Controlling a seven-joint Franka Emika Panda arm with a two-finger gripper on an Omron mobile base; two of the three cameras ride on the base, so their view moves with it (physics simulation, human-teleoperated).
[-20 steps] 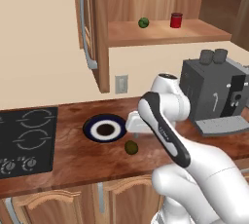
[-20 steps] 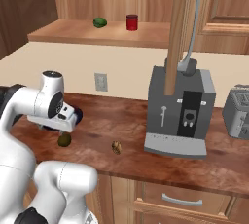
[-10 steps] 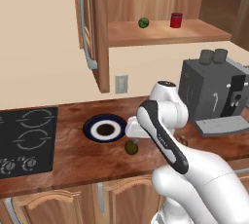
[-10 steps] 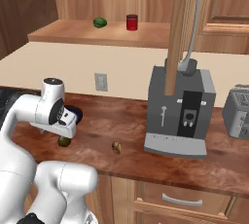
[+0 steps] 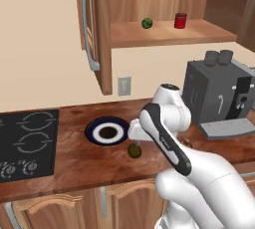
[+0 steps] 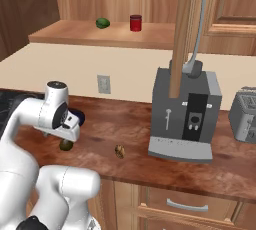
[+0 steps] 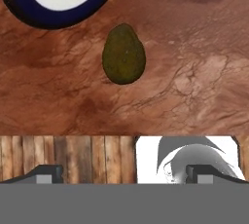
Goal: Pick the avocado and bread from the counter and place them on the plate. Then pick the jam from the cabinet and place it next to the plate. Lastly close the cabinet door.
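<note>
You see avocado [image 7: 124,54] at 12 o'clock from gripper [image 7: 124,173], long axis toward 12; jaws spread wide, holding nothing; plate [image 7: 29,16] beyond, 11 o'clock.

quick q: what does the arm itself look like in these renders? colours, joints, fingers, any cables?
The arm is glossy white with rounded, tubular links and dark grey-black bands along the joints. A dark panel sits on the hand end in the right base view. The gripper has two small dark grey finger tips. No cables show.
</note>
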